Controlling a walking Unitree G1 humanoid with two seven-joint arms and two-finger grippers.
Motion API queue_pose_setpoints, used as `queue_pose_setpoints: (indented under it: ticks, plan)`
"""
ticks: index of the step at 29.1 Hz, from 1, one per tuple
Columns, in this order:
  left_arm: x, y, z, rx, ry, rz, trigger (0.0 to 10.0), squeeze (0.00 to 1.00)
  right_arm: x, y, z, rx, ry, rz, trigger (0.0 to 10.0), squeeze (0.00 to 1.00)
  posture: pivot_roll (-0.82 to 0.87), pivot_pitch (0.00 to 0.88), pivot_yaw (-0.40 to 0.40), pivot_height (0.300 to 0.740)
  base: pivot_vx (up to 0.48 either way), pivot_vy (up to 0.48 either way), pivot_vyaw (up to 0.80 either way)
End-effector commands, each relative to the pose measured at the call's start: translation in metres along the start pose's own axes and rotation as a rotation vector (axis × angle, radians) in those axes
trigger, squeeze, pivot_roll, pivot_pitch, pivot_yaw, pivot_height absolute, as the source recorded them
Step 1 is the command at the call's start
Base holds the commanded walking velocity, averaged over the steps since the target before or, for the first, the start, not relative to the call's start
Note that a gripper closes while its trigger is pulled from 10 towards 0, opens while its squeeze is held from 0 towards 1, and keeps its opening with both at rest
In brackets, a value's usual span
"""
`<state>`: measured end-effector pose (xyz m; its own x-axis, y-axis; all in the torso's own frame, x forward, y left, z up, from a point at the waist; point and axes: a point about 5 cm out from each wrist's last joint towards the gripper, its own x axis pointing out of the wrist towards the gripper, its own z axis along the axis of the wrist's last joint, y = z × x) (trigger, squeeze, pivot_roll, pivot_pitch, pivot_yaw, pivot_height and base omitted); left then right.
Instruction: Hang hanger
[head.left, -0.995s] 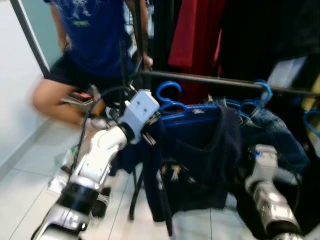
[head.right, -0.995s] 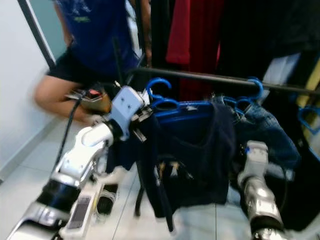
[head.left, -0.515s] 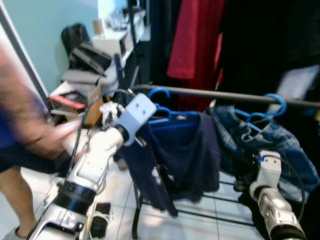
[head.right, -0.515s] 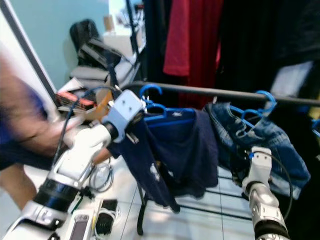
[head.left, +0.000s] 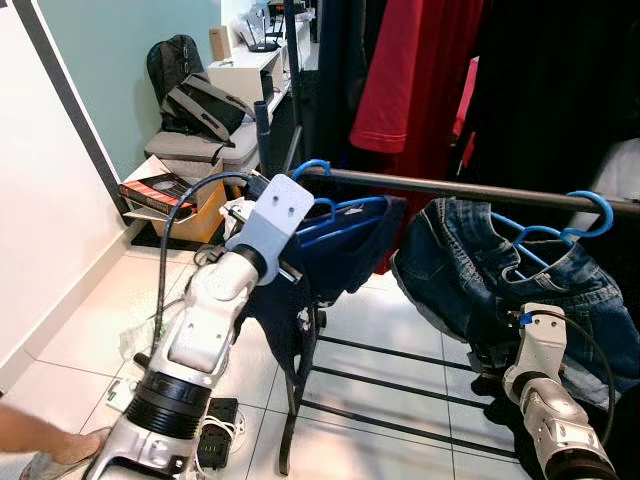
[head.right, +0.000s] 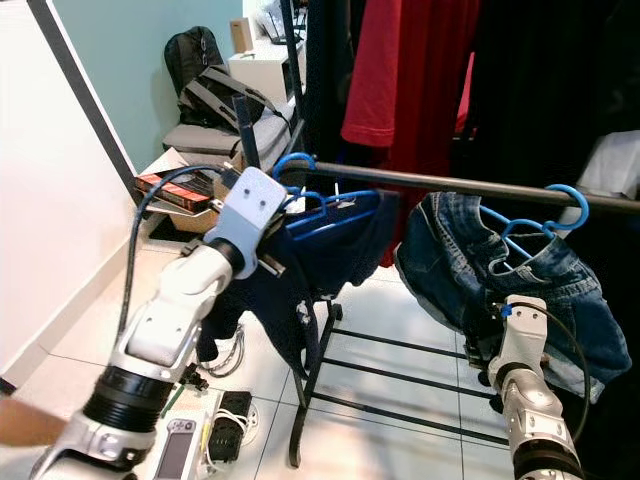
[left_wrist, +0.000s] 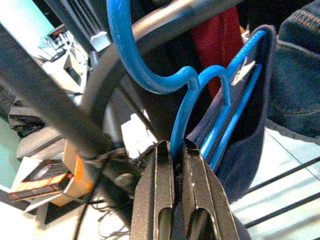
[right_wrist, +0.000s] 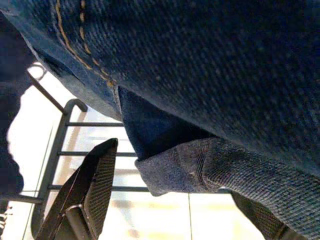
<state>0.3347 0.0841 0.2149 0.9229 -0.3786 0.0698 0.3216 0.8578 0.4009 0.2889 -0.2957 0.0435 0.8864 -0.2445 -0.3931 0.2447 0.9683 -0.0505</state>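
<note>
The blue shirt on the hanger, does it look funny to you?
Yes. The dark blue shirt hangs lopsided on its blue hanger: one side is bunched up by the rail, the other droops toward the floor. The left gripper pinches one arm of the hanger, with its hook in front of the rail.

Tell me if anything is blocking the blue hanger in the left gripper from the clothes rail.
Nothing visible blocks it. The left gripper is shut on the blue hanger, whose hook is still in front of the dark rail at its left end. The jeans hang further right on another hanger.
</note>
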Motion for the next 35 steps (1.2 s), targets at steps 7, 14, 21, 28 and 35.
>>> queue_pose_setpoints:
  ticks: [7,14,21,28,35]
  plan:
    - [0.001,-0.007,0.012,-0.091,-0.019,0.017,10.0,0.00,0.000,-0.001,-0.002,0.003,0.001,-0.007,10.0,0.00,-0.09,0.023,0.043,0.740,0.000,0.000,0.00]
    - [0.014,-0.024,0.025,-0.278,0.005,0.035,10.0,0.00,0.001,0.000,0.001,0.011,-0.006,-0.010,10.0,0.00,-0.11,0.021,0.050,0.740,0.000,0.000,0.00]
    - [0.025,-0.020,0.018,-0.254,0.117,0.131,10.0,0.00,0.001,-0.004,0.004,0.010,-0.015,-0.020,10.0,0.00,-0.11,0.023,0.054,0.740,0.000,0.000,0.00]
    - [0.025,-0.022,0.004,-0.190,0.240,0.175,10.0,0.00,0.001,-0.005,0.004,0.010,-0.018,-0.026,10.0,0.00,-0.11,0.025,0.059,0.740,0.000,0.000,0.00]
    - [0.028,-0.031,0.004,-0.202,0.262,0.157,10.0,0.00,0.001,-0.007,0.007,0.007,-0.026,-0.031,10.0,0.00,-0.11,0.022,0.062,0.740,0.000,0.000,0.00]
